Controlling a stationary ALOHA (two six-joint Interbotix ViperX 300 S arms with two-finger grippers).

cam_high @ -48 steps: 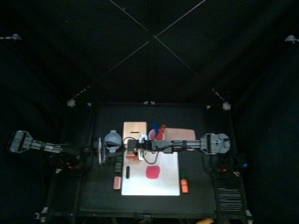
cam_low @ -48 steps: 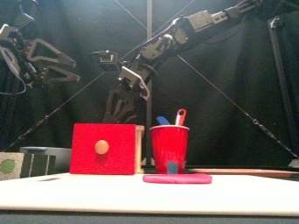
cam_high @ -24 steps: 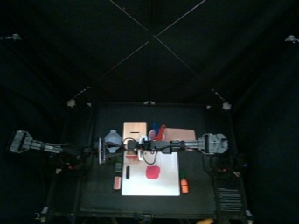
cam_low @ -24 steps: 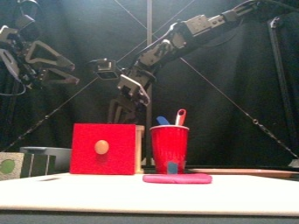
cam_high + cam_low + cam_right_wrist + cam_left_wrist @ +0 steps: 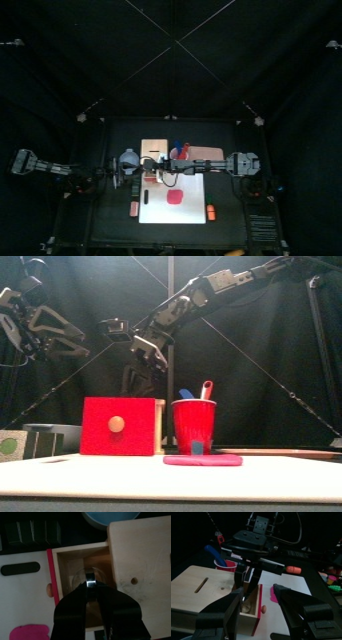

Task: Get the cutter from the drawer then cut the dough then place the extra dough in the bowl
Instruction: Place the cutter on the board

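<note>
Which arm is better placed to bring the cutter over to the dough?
Right. Its gripper is above the open drawer, jaws apparently pinching the cutter. The left gripper hangs open and empty beside the wooden box.

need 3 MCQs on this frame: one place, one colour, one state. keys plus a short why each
1. Where does the dough lie?
A) in the bowl
B) on the white board
C) on the bare table

2. What colour is the cup behind the dough?
A) red
B) green
C) yellow

3. What state is the drawer in?
A) pushed shut
B) pulled open
C) missing

Key:
1 B: the top view shows the dough flat on the board.
2 A: the cup is red in the front view.
3 B: the drawer's red front stands away from the box, so its inside shows.
</note>
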